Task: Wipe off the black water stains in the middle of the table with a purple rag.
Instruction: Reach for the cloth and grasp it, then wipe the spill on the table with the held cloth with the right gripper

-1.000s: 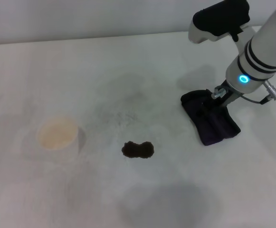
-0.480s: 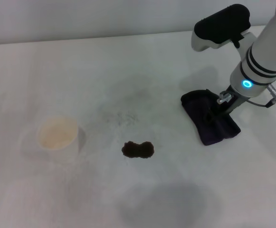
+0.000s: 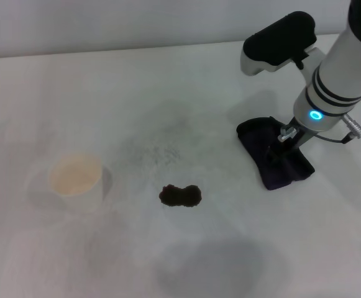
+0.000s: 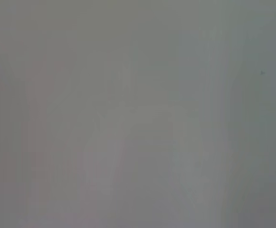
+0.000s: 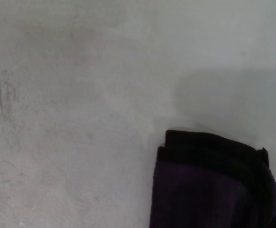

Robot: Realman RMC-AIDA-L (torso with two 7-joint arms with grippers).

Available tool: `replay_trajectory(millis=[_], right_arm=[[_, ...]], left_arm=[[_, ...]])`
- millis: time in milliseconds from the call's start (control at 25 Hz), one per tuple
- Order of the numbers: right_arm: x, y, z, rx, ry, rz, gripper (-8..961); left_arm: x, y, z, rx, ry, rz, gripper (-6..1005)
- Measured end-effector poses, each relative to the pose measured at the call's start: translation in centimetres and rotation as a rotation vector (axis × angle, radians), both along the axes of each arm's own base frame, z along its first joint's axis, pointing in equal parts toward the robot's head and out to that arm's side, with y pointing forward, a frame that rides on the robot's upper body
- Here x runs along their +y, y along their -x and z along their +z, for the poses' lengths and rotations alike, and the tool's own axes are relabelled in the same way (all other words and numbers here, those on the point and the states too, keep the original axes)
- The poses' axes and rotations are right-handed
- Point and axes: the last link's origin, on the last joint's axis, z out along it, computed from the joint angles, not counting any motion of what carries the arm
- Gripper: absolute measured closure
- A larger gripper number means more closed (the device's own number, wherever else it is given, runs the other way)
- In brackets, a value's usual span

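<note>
The black water stains (image 3: 180, 195) form a small peanut-shaped blotch near the middle of the white table (image 3: 168, 81). The purple rag (image 3: 273, 162) lies crumpled on the table to the right of the blotch. My right gripper (image 3: 281, 141) reaches down onto the rag's upper middle, with the white arm rising behind it to the upper right. In the right wrist view the folded rag (image 5: 209, 185) lies on the bare table. The stain and the rag are well apart. My left arm does not show in the head view, and its wrist view holds only a blank grey surface.
A white paper cup (image 3: 76, 177) stands upright at the left, well away from the stain. Faint grey smudges (image 3: 161, 146) mark the table behind the stain.
My right arm's upper part has swung slightly left over the rag. The rag, stain and cup have stayed in place.
</note>
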Motion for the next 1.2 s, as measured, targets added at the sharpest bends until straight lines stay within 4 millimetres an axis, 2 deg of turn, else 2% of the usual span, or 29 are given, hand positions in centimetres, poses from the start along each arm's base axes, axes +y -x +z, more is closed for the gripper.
replay_trajectory(millis=[280, 840, 1040, 1200], right_arm=[[0.3, 1.1, -0.5, -0.013, 0.005, 0.027, 476], [0.3, 0.8, -0.9, -0.044, 0.03, 0.014, 675], [0.2, 1.0, -1.1, -0.036, 0.034, 0.022, 823], [-0.2, 1.7, -1.9, 0.005, 0.066, 0.03, 836]], left_arm=[[0.0, 0.1, 0.1, 0.0, -0.004, 0.006, 119], [0.1, 0.4, 0.0, 0.008, 0.002, 0.027, 120], [0.1, 0.4, 0.1, 0.009, 0.001, 0.027, 119], [0.0, 0.5, 0.1, 0.015, 0.001, 0.029, 119]])
